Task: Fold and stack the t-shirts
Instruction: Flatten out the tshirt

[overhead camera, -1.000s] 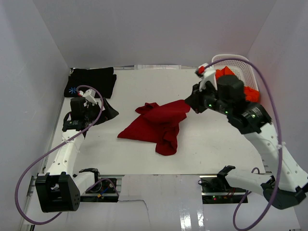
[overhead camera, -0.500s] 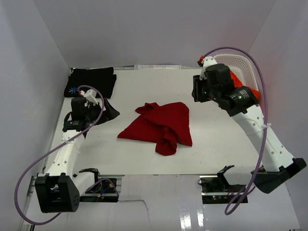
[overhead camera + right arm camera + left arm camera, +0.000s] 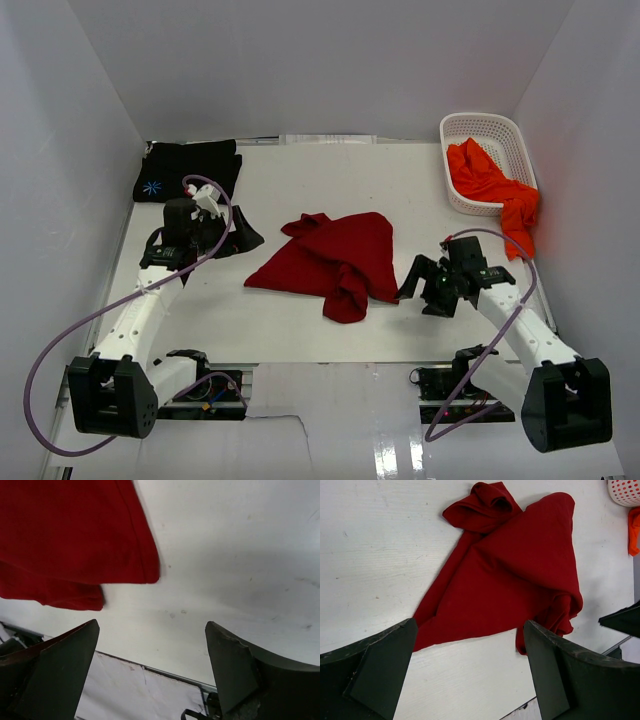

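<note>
A dark red t-shirt [image 3: 335, 262] lies crumpled in the middle of the white table, also seen in the left wrist view [image 3: 515, 575] and at the top left of the right wrist view [image 3: 70, 535]. A black t-shirt [image 3: 190, 170] with a small blue print lies folded at the back left. An orange-red t-shirt [image 3: 490, 185] hangs over the near rim of the basket. My left gripper [image 3: 235, 235] [image 3: 470, 630] is open and empty, left of the red shirt. My right gripper [image 3: 412, 282] [image 3: 151, 627] is open and empty, low beside the shirt's right edge.
The white slotted basket [image 3: 480, 118] stands at the back right corner. White walls close in the table on three sides. The table's front edge [image 3: 165, 672] runs just under my right gripper. Purple cables loop off both arms.
My right gripper opened and let go of the red shirt's corner, which dropped flat. The right arm swung from near the basket to the front, right of the shirt. The left arm shifted slightly right.
</note>
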Robot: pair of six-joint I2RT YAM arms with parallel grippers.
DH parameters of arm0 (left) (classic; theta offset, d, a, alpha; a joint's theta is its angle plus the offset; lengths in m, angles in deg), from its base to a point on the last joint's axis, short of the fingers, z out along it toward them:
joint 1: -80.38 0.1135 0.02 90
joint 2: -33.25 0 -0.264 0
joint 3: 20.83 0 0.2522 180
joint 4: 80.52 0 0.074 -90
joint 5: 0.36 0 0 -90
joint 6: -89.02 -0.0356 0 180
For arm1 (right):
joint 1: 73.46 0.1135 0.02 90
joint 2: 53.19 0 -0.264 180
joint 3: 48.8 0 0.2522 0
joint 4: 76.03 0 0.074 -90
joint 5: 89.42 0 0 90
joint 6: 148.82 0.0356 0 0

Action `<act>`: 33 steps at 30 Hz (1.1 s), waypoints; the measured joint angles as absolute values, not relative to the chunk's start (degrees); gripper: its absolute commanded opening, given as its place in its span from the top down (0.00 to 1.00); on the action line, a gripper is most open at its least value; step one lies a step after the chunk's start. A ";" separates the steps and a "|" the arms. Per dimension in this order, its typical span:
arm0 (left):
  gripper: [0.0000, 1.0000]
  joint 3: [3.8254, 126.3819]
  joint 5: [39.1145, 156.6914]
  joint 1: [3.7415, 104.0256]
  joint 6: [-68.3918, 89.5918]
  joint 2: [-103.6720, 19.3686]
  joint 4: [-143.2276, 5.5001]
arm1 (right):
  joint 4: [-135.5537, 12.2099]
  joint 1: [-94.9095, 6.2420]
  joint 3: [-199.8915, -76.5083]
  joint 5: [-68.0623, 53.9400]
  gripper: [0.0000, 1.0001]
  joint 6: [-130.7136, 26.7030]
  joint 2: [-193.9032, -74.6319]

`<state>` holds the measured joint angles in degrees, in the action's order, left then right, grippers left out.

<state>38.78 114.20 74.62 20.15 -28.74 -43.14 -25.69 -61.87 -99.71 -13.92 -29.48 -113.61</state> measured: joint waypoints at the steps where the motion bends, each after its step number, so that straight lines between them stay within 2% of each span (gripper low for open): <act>1: 0.02 38.78 114.15 74.62 20.04 -28.72 -43.14 | -27.04 -61.87 -96.21 -15.36 0.10 -28.14 -111.84; 7: 0.02 38.78 113.89 74.51 19.99 -28.72 -43.14 | -35.68 -61.78 -86.93 -21.77 0.19 -22.46 -108.85; 17: 0.02 38.78 113.00 74.51 19.82 -28.74 -43.14 | -46.78 -61.78 -82.86 -21.88 0.29 -18.05 -110.20; 27: 0.02 38.78 112.58 74.36 19.62 -28.87 -43.14 | -59.85 -61.82 -81.37 -24.85 0.39 -13.26 -117.83; 28: 0.02 38.78 112.56 74.36 19.60 -28.87 -43.17 | -60.49 -61.82 -81.37 -24.81 0.42 -13.00 -118.35; 29: 0.02 38.78 112.54 74.36 19.55 -28.90 -43.17 | -61.14 -61.82 -81.37 -24.83 0.59 -12.80 -118.92; 32: 0.02 38.78 112.52 74.36 19.51 -29.03 -43.14 | -62.56 -61.82 -81.31 -23.95 0.92 -13.28 -120.95; 33: 0.02 38.78 112.52 74.36 19.47 -29.09 -43.17 | -62.74 -61.82 -81.18 -23.78 0.92 -13.22 -121.63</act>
